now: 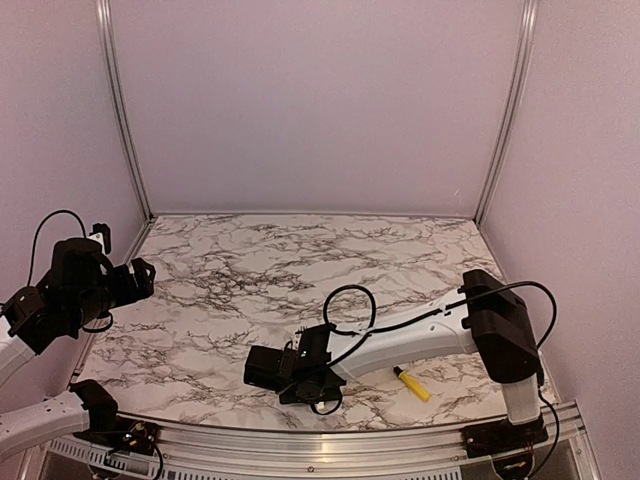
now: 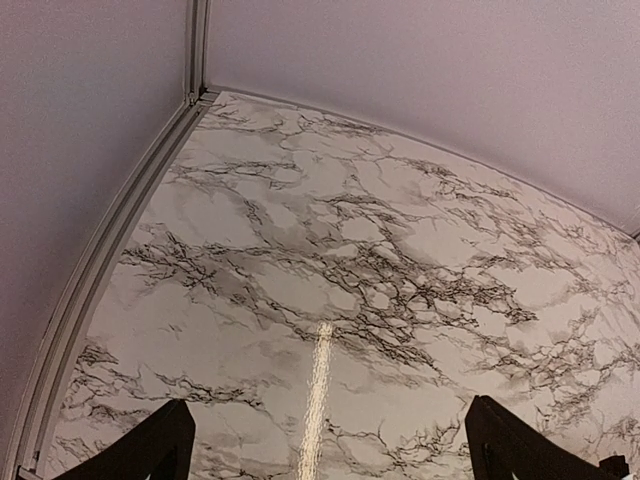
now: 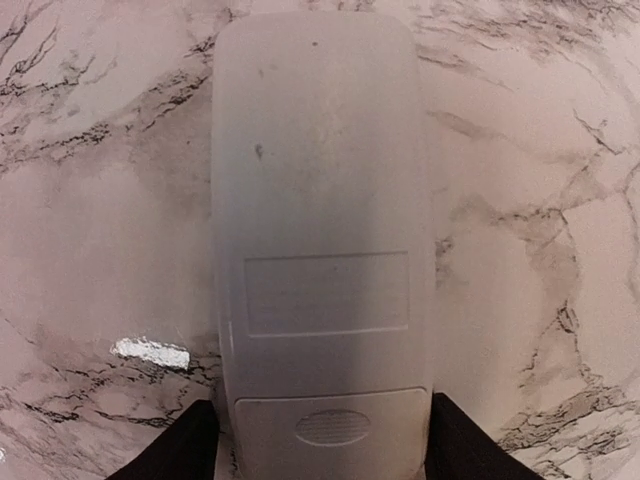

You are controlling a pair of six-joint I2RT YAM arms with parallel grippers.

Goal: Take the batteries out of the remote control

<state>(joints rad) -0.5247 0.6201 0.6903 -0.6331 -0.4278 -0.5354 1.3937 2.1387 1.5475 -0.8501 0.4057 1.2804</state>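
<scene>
Open around the near end of the remote control (image 3: 320, 180), the right claw (image 3: 320, 455) sets a finger (image 3: 180, 452) beside each long side. Only the right wrist view shows this position. From above, the claw's black body covers the remote entirely, near the front middle of the marble surface (image 1: 300, 255). The remote lies flat, back face up, with its long axis running straight away from the claw. Nearest is the closed battery lid (image 3: 330, 425) with its ribbed oval, then a blank rectangular label (image 3: 327, 293), then the rounded far end. The overhead view alone shows a yellow-handled screwdriver (image 1: 412, 384) lying just beside the right forearm. Farther left, the left claw (image 2: 328, 425) hangs raised over the surface's left side, released, its fingers spread wide.
</scene>
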